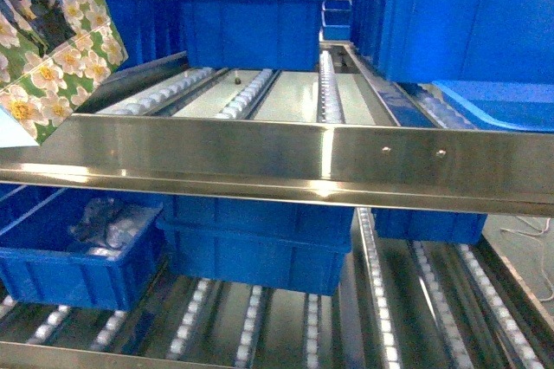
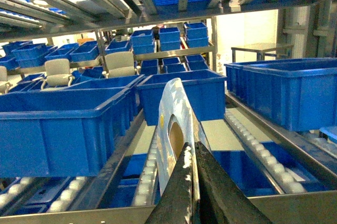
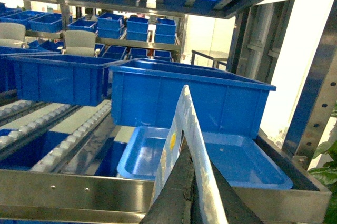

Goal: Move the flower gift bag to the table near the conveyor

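My left arm reached forward at the near left of the rack, its wrist looking along a lane of the conveyor (image 2: 256, 143), rows of small white rollers between stainless steel rails. My left pincer (image 2: 189, 149) was narrowed to a slit, its two dark fingers (image 2: 181, 184) pressed onto the lower edge of the flower gift bag (image 2: 174, 124), a small paper bag seen edge-on there, pale outside, with its die-cut handle hole just above my fingertips. The bag stood upright, leaning slightly left.

The head view gave what the wrist could not: the bag's printed face (image 1: 52, 48), white-and-yellow daisies on green and sky blue with a dark figure, held high at the near left, above the shiny steel front rail (image 1: 346, 157) and the rollers (image 1: 251, 92) beyond it. A deep blue plastic bin (image 1: 251, 27) sat farther back on those rollers.

My right arm pointed forward at the near right. My right pincer (image 3: 185, 153) was likewise closed tight, gripping a pale printed paper panel (image 3: 181, 121) edge-on, with a yellow spot on its left face. I could not tell whether this was the same bag. Behind it lay a shallow blue plastic tray (image 3: 237, 158), shown whole only in that view.
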Robot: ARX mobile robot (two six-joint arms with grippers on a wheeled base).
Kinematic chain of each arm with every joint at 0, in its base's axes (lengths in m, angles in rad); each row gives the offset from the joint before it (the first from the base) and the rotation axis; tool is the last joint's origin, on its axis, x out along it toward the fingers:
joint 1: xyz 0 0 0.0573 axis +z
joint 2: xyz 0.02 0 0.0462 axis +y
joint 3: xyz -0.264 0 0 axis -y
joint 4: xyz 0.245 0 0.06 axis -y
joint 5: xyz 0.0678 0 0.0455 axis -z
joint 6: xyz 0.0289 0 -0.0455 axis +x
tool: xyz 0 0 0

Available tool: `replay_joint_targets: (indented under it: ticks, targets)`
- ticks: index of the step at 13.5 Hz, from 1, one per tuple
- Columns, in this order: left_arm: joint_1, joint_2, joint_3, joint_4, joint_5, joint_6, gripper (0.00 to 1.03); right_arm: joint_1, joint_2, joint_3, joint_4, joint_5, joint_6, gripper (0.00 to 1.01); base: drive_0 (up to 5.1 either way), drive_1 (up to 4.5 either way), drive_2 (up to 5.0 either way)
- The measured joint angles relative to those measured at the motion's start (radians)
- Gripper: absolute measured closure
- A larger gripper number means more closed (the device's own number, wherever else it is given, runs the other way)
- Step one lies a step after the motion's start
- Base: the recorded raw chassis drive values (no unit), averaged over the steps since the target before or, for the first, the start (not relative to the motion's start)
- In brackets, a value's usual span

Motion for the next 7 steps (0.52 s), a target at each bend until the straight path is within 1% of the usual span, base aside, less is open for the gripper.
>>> replay_joint_targets:
  ticks: [7]
  targets:
    - [0.0, 0.001, 0.0, 0.001, 0.0, 0.0, 1.01, 0.0, -0.001, 0.0, 0.001, 0.0, 0.0, 0.99, -5.0, 2.48, 2.5]
